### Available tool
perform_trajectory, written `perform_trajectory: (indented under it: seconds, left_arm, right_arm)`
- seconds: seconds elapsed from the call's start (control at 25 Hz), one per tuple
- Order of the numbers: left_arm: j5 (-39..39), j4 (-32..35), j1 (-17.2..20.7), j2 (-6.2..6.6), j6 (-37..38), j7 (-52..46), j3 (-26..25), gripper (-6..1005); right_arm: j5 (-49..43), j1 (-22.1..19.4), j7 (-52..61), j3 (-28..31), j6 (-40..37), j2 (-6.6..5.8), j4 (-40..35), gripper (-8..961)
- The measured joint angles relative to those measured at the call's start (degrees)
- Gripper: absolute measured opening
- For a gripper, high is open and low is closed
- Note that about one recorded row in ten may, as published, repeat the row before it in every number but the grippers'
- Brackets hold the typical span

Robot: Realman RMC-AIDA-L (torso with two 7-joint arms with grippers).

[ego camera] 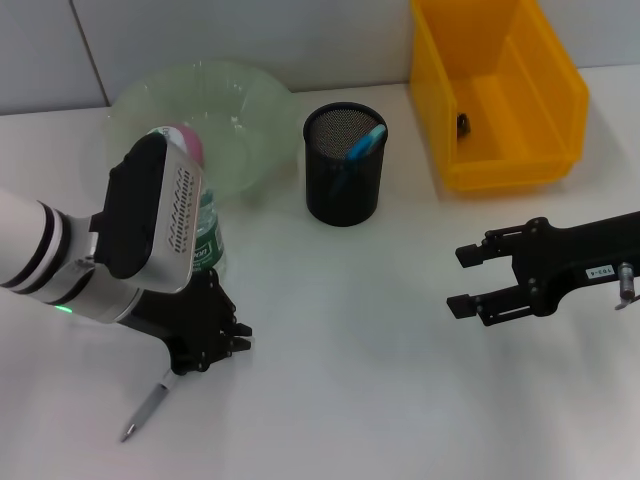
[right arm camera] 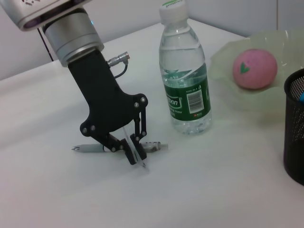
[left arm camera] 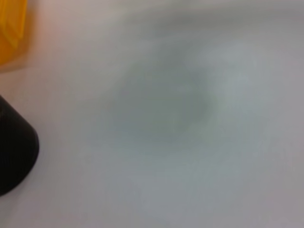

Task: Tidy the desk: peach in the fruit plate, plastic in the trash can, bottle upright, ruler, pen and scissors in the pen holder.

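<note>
A grey pen (ego camera: 148, 405) (right arm camera: 88, 148) lies on the white table at the front left. My left gripper (ego camera: 212, 352) (right arm camera: 135, 154) is down at table level, its fingers closing on a thin clear item by the pen. Just behind it the water bottle (ego camera: 207, 240) (right arm camera: 185, 90) stands upright. The pink peach (ego camera: 186, 141) (right arm camera: 254, 68) rests in the green fruit plate (ego camera: 245, 110) (right arm camera: 223, 61). A blue-handled item sticks out of the black mesh pen holder (ego camera: 345, 190) (right arm camera: 294, 142). My right gripper (ego camera: 466, 279) hovers open at the right. I cannot make out the ruler, scissors or plastic as such.
The yellow bin (ego camera: 505, 165) stands at the back right with a small dark thing inside. The left wrist view shows only blurred table, with the holder (left arm camera: 14, 152) and the bin (left arm camera: 10, 28) at its edges.
</note>
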Motion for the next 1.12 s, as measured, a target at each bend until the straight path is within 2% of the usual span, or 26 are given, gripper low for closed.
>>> perform_trajectory:
  seconds: [0.08,0.28,0.44,0.6,0.64,0.76,0.88,1.0,1.08,1.12]
  left_arm:
    - [-0.02,0.22,-0.36,0.01,1.16,-0.01,-0.56,132]
    - [-0.08,0.89,-0.45,0.04,1.68,0.03,-0.93,20]
    - [-0.08,0.98,-0.45,0.02,1.72,0.04,-0.93,21]
    - [-0.33,4.22,0.14,-0.09,2.76,-1.37,-0.45,22]
    - [-0.8,8.35,1.41,-0.15,4.51,-2.8,-0.37,22]
    - [-1.26,10.18,2.02,-0.17,5.18,-3.37,-0.28,23]
    - [-4.15,17.06,4.59,-0.18,7.1,-5.92,0.86,24]
    - [-4.71,18.47,5.21,-0.17,7.36,-6.42,1.13,25]
    - [-10.54,26.41,9.68,-0.16,7.14,-7.15,1.93,25]
    - [-10.54,26.41,9.68,-0.16,7.14,-7.15,1.93,25]
  right_arm:
    - [0.0,0.0,-0.01,-0.02,0.0,-0.05,-0.01,752]
    - [0.0,0.07,-0.02,-0.04,0.0,-0.14,-0.03,752]
    - [0.0,0.1,-0.02,-0.04,0.0,-0.19,-0.02,752]
    - [0.0,0.1,-0.02,0.03,-0.01,-0.29,-0.05,752]
    - [0.0,0.09,-0.02,0.16,-0.01,-0.31,-0.05,752]
    - [0.2,-0.29,-0.02,0.67,-0.03,-0.48,-0.49,752]
    - [0.41,-0.68,-0.01,1.3,-0.31,-0.9,-1.1,752]
    - [0.44,-0.87,-0.01,1.92,-0.43,-1.01,-1.34,752]
    - [0.44,-1.54,-0.38,2.59,-0.19,-1.11,-1.83,752]
    - [0.44,-1.54,-0.38,2.59,-0.19,-1.11,-1.83,752]
